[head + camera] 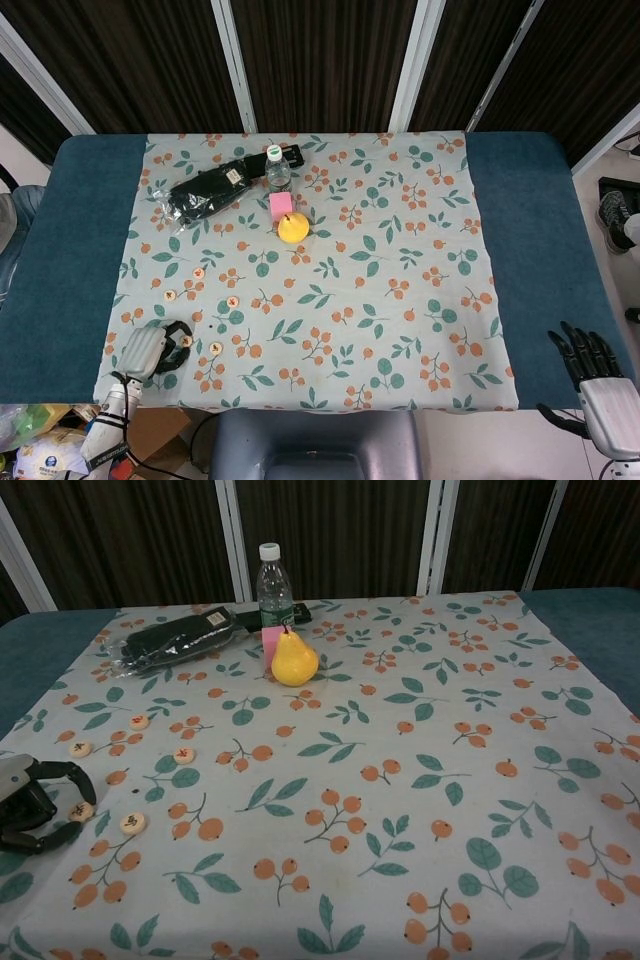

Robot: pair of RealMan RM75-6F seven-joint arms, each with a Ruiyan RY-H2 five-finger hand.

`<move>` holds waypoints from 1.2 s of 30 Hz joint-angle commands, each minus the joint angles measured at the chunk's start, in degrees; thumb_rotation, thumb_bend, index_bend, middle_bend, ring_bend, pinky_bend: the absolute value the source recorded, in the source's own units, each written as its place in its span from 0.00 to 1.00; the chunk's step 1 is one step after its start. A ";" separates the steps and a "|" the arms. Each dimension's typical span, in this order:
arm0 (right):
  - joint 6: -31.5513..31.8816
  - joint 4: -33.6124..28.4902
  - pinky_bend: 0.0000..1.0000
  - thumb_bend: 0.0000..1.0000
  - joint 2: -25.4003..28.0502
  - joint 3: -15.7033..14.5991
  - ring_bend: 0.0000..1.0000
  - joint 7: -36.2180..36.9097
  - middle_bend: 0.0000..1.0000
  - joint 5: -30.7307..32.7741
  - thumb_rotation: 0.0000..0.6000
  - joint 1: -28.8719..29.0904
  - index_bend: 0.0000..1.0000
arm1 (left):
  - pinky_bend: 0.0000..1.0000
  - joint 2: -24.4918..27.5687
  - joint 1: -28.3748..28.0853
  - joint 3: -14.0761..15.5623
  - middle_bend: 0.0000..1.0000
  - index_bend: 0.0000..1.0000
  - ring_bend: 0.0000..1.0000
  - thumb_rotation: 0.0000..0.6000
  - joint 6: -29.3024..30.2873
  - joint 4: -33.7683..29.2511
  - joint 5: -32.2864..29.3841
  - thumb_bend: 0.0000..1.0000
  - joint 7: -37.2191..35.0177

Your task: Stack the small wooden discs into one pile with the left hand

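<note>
Several small wooden discs lie on the floral cloth near its front left. One disc (198, 272) (139, 721) lies furthest back, with a second disc (169, 295) (79, 748) and a third disc (232, 301) (185, 754) nearby. My left hand (150, 350) (30, 802) rests at the cloth's front-left corner. Its curved fingers and thumb bracket a fourth disc (186, 340) (82, 811). A fifth disc (215, 348) (132, 823) lies just right of it. My right hand (595, 375) hangs off the table's front right, fingers spread and holding nothing.
At the back of the cloth stand a yellow pear (293, 228) (293, 660), a pink cube (281, 204), a water bottle (277, 168) (272, 585) and a black pouch (210, 192) (175, 640). Blue table (80, 250) borders the cloth on both sides.
</note>
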 commanded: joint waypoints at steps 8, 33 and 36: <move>0.19 0.12 0.00 0.10 -0.01 -0.15 0.00 0.08 0.00 -0.29 1.00 -0.09 0.00 | 1.00 2.10 0.02 0.64 1.00 0.53 1.00 1.00 3.69 -7.29 2.84 0.42 1.53; 0.59 0.32 0.00 0.10 0.14 -0.18 0.00 0.61 0.00 -0.37 1.00 -0.27 0.00 | 1.00 -0.12 -1.02 0.88 1.00 0.49 1.00 1.00 1.16 -10.35 1.17 0.42 7.80; 0.50 0.28 0.00 0.10 0.18 -0.14 0.00 0.65 0.00 -0.25 1.00 -0.24 0.00 | 1.00 -0.30 -1.08 0.89 1.00 0.49 1.00 1.00 1.08 -10.00 1.10 0.42 7.90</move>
